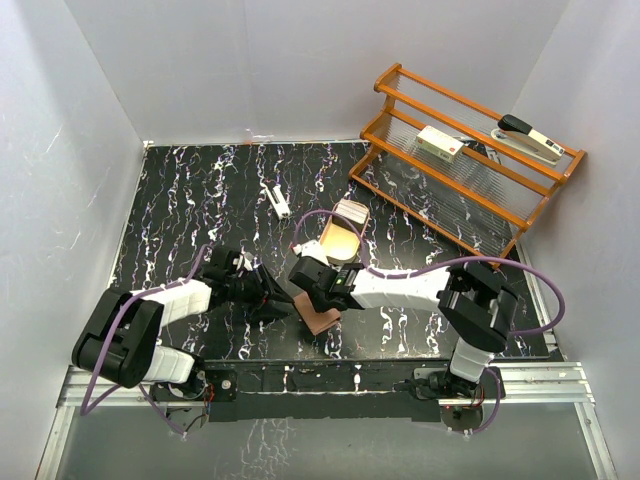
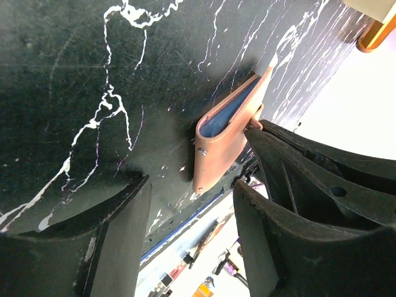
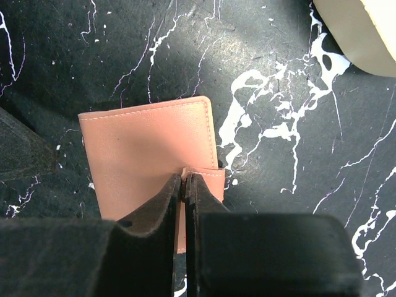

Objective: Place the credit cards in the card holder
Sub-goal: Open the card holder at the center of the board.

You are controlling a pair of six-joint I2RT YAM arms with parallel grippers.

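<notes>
The card holder (image 1: 322,315) (image 3: 148,142), a salmon-brown leather wallet, lies closed on the black marbled table between the two arms. My right gripper (image 3: 184,178) (image 1: 318,290) is shut on its little side tab (image 3: 213,179). In the left wrist view the card holder (image 2: 219,142) shows its pale blue inside at the edge. My left gripper (image 2: 192,185) (image 1: 268,297) stands open just left of it, with nothing between its fingers. The credit cards (image 1: 350,211) lie at the far end of a tan oval tray (image 1: 338,242), beyond the right gripper.
An orange wire rack (image 1: 470,165) at the back right carries a white box (image 1: 438,143) and a stapler (image 1: 528,138). A small white object (image 1: 277,201) lies mid-table. The tray's pale rim (image 3: 359,31) shows at the top right of the right wrist view.
</notes>
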